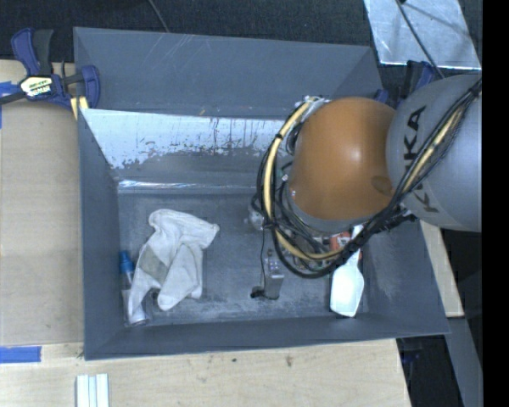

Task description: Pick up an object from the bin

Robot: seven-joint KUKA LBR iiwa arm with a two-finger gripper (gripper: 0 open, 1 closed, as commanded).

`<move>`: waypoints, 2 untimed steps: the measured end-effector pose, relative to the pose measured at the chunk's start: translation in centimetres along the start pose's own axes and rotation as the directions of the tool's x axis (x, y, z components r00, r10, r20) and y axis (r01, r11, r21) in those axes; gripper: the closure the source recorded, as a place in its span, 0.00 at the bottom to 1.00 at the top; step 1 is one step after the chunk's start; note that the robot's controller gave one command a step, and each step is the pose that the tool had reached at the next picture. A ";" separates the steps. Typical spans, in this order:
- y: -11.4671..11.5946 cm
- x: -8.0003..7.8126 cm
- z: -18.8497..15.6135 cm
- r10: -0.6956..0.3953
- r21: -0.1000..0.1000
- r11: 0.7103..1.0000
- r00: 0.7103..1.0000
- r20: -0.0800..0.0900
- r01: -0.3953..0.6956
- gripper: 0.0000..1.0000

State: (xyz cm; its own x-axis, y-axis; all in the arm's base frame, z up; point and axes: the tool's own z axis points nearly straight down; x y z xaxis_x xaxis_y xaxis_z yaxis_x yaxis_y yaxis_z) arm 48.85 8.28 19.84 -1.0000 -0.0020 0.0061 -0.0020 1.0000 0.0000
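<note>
Inside the grey metal bin [97,227], the robot's gripper [267,290] (opening can't be told) hangs low near the front wall, approx. mid-floor. A crumpled white cloth [174,261] lies at the floor's left side w/ a small blue item [125,265] just beside its left edge. A white plastic spatula [348,288] sits by the front-right corner.

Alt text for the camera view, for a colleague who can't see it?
In the grey bin, the arm's hand is low over bare floor, between a crumpled white cloth at view left and a white plastic object at view right. A blue item lies beside the cloth.
</note>
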 end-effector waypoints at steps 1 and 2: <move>0.0 -0.2 -0.4 0.002 -0.001 1.000 1.000 0.009 -0.002 0.00; 2.6 -3.4 5.1 -0.141 0.001 0.990 0.990 0.011 0.141 0.00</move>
State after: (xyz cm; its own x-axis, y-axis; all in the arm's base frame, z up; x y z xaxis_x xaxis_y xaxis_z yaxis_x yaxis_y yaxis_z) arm 52.21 10.85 14.70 -0.9897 -0.1431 -0.0046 -0.1431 0.9897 -0.0002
